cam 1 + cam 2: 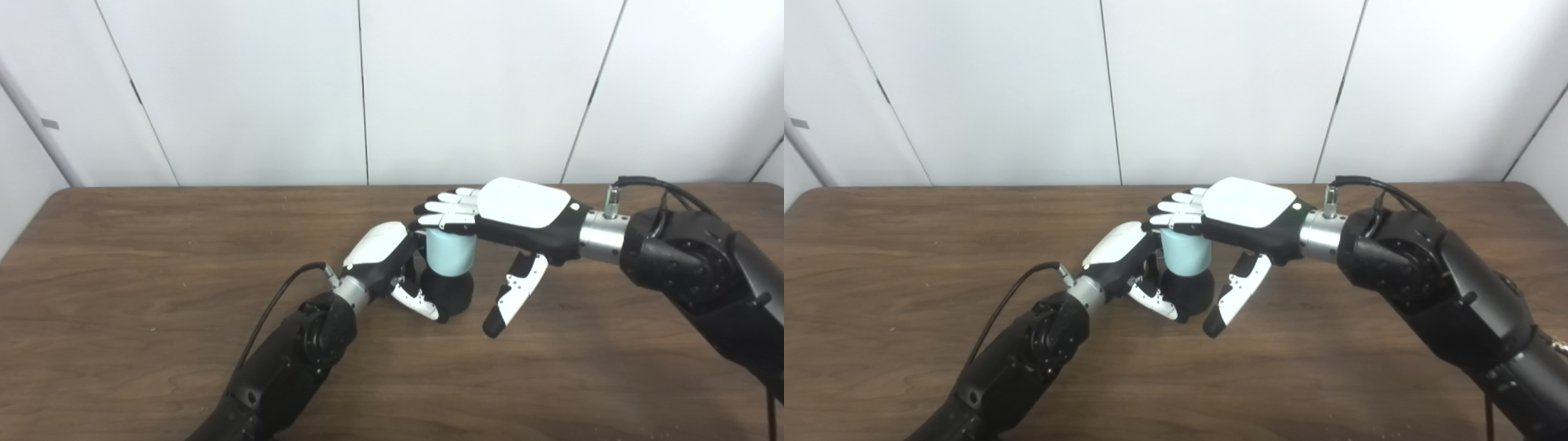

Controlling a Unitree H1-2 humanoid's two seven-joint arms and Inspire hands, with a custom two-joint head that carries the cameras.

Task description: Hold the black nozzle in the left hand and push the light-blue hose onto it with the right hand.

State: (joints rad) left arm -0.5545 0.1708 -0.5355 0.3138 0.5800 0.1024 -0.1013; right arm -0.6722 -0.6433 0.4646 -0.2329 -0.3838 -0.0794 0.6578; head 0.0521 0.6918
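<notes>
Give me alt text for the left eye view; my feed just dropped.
The left robot hand grips the black nozzle standing on the wooden table, with the light-blue hose sitting on top of it. The right robot hand lies flat, fingers extended over the hose's top, thumb hanging down beside it.
</notes>
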